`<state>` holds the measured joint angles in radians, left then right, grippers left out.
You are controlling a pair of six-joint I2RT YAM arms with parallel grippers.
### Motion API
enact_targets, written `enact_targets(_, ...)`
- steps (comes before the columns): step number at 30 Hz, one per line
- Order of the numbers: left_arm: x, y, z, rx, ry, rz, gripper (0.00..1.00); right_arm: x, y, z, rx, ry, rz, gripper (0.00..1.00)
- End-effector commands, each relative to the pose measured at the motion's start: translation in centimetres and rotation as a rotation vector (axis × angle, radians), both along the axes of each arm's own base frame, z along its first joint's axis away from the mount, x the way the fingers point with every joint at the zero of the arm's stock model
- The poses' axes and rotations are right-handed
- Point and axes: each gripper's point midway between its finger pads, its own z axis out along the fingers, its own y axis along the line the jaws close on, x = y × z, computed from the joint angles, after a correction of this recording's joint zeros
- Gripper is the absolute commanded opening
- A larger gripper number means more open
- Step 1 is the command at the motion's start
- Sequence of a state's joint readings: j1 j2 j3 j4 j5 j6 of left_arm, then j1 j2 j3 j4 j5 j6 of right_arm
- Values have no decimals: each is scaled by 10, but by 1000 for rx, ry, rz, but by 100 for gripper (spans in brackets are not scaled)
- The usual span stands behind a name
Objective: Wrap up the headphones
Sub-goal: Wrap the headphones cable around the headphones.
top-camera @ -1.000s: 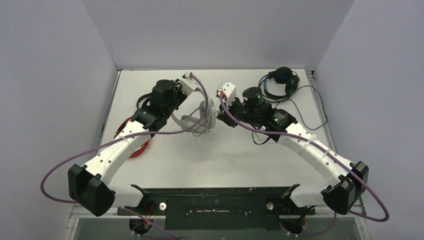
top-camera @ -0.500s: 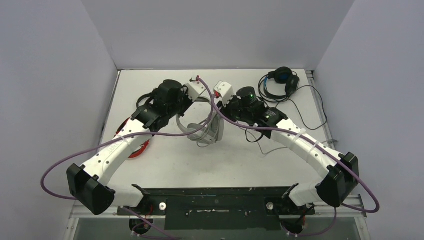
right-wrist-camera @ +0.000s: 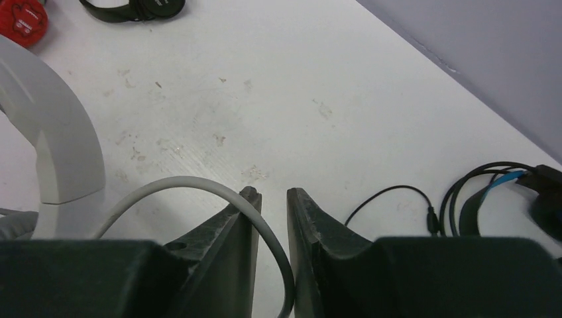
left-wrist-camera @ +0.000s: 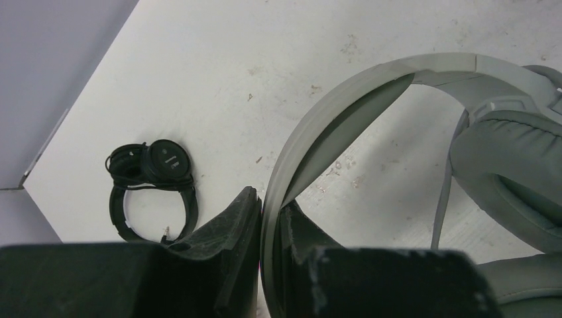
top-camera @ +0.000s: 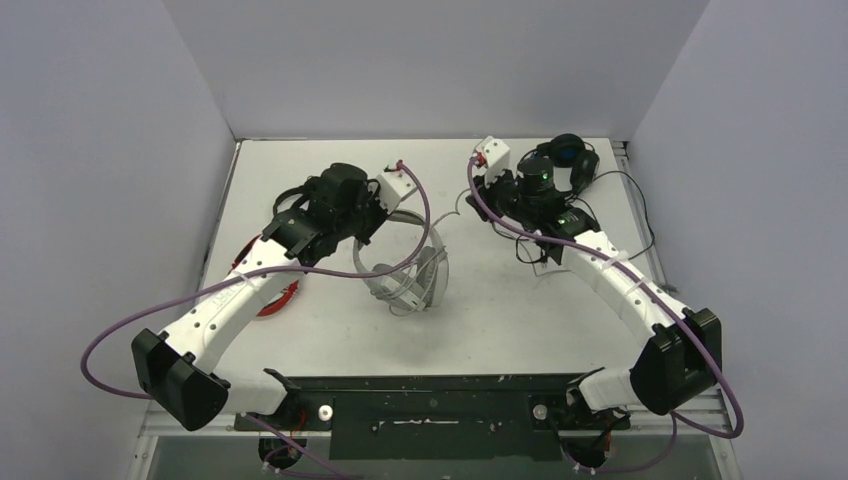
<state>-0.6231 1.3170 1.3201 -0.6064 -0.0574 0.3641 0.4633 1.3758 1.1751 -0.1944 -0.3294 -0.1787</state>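
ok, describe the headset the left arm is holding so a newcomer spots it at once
Look at the middle of the table. The grey headset is there, its headband pinched in the left gripper. It is the only pale one: the black headset, red headset and blue-black headset lie out towards the edges.

Top cam: fixed, high behind the arm bases, looks down over the whole white tabletop (top-camera: 480, 310), with the large white-grey over-ear headset (top-camera: 405, 275) mid-frame. Left wrist cam: right up against that headset's band (left-wrist-camera: 371, 86), looking down past it to a small black headset (left-wrist-camera: 152, 175). Right wrist cam: low, right of the white-grey headset (right-wrist-camera: 59, 146), facing left. All three views share it.
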Motion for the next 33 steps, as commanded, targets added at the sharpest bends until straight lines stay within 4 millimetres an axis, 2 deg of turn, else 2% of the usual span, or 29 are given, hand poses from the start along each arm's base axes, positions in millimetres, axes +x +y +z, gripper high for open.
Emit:
enact_targets(1,-3,-15,52,-155,-59,-15,0,-3,15,19,113,-47,80,17)
enact_targets(5,-11,-27,70,-246,-37,-46,0,-4,17,10,171,-35,124,13)
enact_targets(8,-19,-34,86,-327,-23,-64,0,-3,17,6,220,-41,135,18)
enact_targets(12,-28,-41,113,-445,-11,-74,0,-4,18,-2,280,-36,166,19)
enact_targets(16,-36,-44,138,-540,2,-89,0,-13,22,2,388,-83,232,31)
enact_targets(20,-45,-48,160,-625,20,-101,0,-24,25,-2,461,-111,291,40)
enact_targets(23,-48,-48,177,-671,24,-91,0,-30,31,1,508,-137,345,42)
enact_targets(28,-46,-47,200,-762,51,-24,0,-42,38,2,594,-163,424,50)
enact_targets(33,-45,-51,221,-854,95,10,0,-50,46,4,677,-174,487,49)
